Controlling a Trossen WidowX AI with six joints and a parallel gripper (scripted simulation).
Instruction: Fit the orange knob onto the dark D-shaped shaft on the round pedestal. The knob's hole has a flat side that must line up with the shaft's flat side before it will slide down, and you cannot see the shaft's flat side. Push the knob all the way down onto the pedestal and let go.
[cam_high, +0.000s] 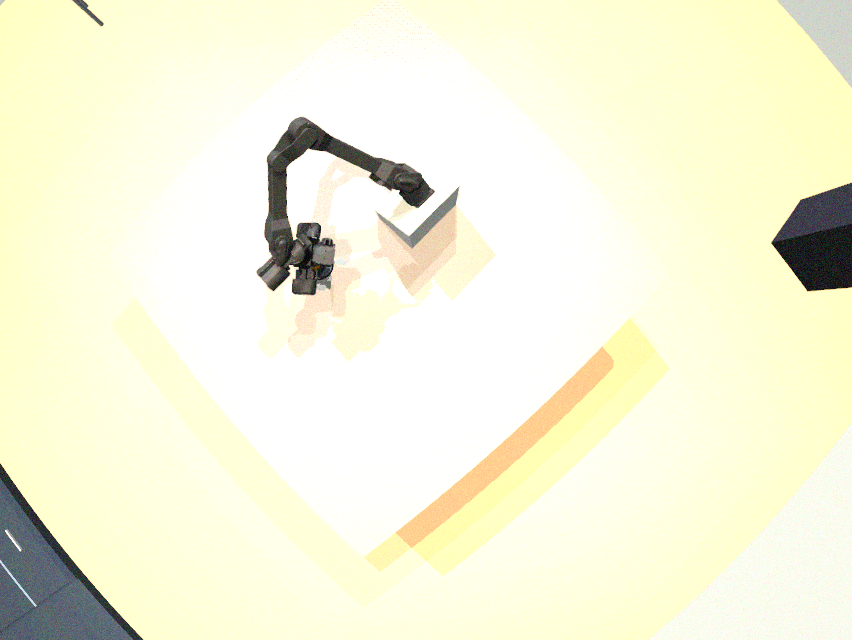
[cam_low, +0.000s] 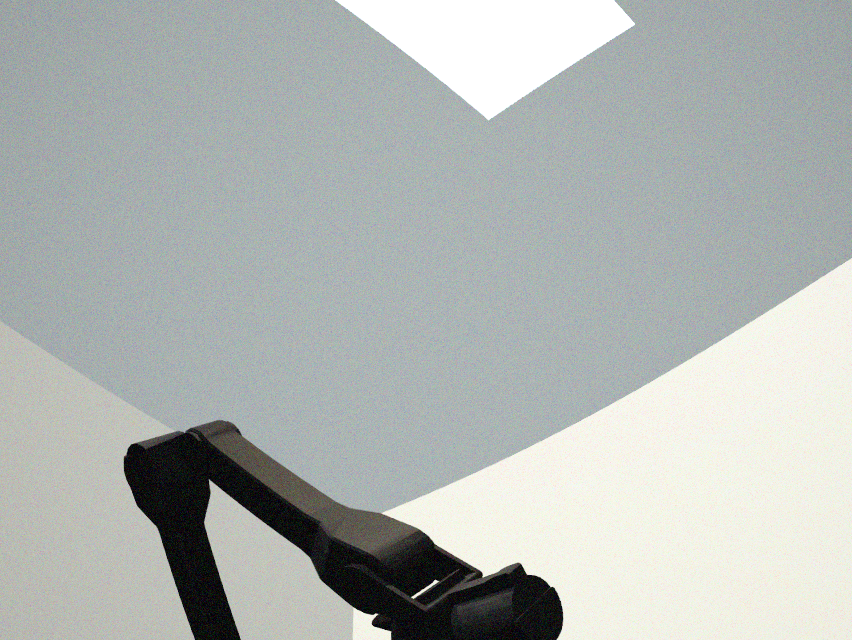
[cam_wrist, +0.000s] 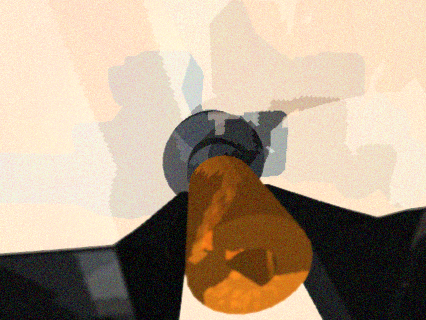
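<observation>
The orange knob is a round, tapering piece that fills the lower middle of the wrist view. My gripper is shut on it, with a black finger on each side. The round pedestal is a dark grey disc just beyond the knob's far end in the wrist view, with a darker curved edge around that end. The shaft is hidden, and so is the knob's hole. Whether the knob touches the pedestal, and how their flat sides lie, I cannot tell. In the top view the gripper is mostly hidden under the wrist parts.
The arm's base stands on a white-topped block to the right of the wrist in the top view. A black box is at the far right edge. The exterior view shows only the arm, walls and a bright ceiling panel.
</observation>
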